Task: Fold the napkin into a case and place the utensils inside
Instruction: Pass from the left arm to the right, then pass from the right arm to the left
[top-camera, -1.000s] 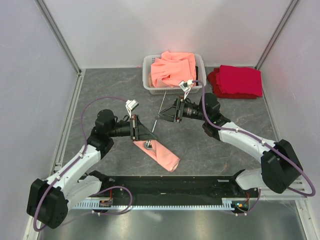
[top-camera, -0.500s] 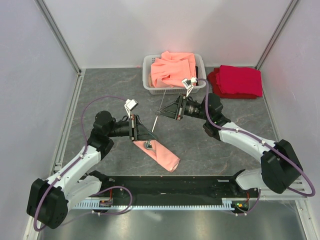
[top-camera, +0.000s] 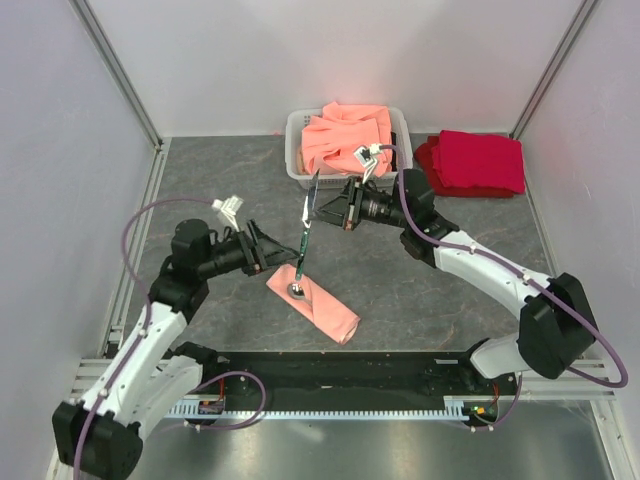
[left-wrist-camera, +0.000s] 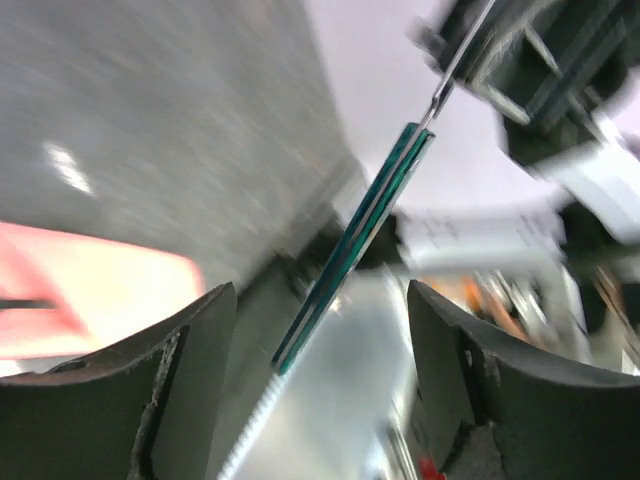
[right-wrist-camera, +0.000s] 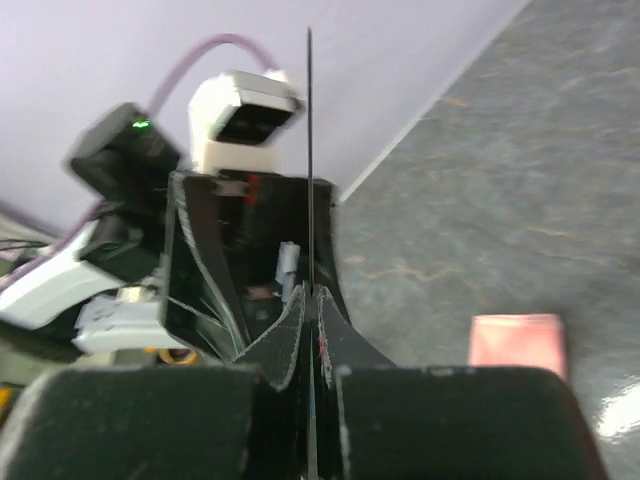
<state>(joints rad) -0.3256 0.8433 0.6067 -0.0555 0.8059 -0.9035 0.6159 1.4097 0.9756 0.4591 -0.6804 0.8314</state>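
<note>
White arms (top-camera: 140, 345), black joints (top-camera: 552, 338), purple cables (top-camera: 127, 240)

Left arm bent at the elbow, wrist about level, left gripper (top-camera: 270, 257) aimed toward the right arm, jaws spread wide. Right arm reaches across toward it. Right gripper (top-camera: 322, 207) is pinched tight on the metal end of a teal-handled utensil (top-camera: 303, 248), which hangs below its fingertips, just beyond the left fingers.

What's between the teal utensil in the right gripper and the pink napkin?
Nothing visible. The teal utensil, held by the right gripper, points at the napkin's far end; the left gripper stands open beside it.
</note>
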